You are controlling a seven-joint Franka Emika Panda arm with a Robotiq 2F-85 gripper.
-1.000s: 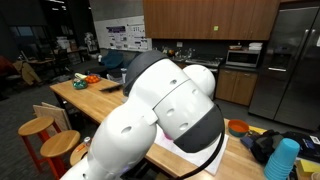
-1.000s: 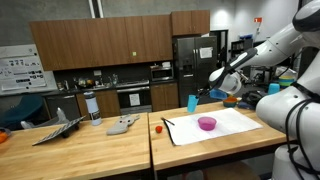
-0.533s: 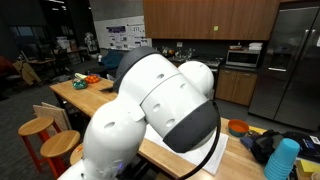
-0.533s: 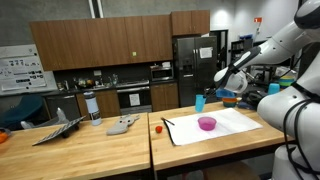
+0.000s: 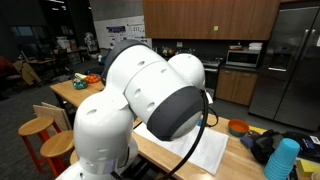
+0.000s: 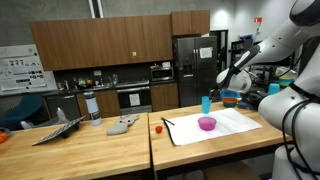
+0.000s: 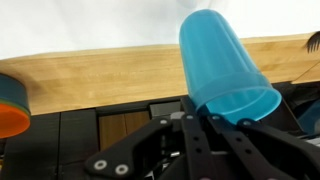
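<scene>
- The blue cup (image 6: 206,104) hung tilted in the air above the far edge of the bench (image 6: 100,150), its rim towards the gripper (image 7: 198,112).
- The jaws were clenched on the cup's rim, so grasping and lifting looked done. The cup rested on nothing yet.
- Just in front of it, a pink bowl (image 6: 207,123) sat on a white sheet (image 6: 240,120) at the bench's right end.
- A small red thing (image 6: 158,128) lay beside the sheet's left edge.
- In the wrist view an orange bowl (image 7: 12,105) showed at the left edge.
</scene>
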